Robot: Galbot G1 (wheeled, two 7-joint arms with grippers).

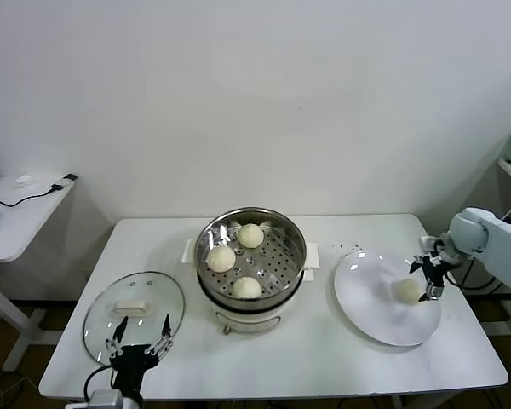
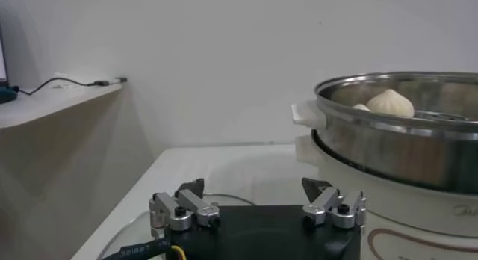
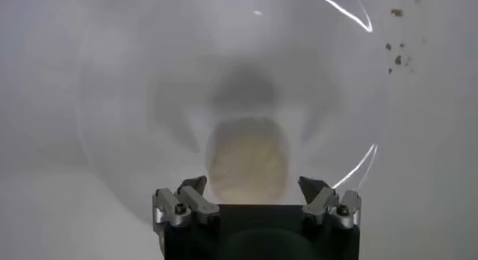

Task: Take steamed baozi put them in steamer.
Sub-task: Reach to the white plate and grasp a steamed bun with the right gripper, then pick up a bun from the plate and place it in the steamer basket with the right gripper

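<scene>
Three baozi (image 1: 235,258) sit in steamer (image 1: 295,247); R gripper (image 1: 427,278) spread over last bun (image 1: 407,290) on plate (image 1: 366,298) to grab; L gripper (image 1: 138,336) spread, idle by lid (image 1: 102,315).

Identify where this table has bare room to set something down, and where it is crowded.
Bare patches: between the steamer and the plate, and the near edge in front of both. Crowded: the glass lid fills the near-left corner under the open left end effector; the open right end effector hovers over the plate's last baozi.
</scene>
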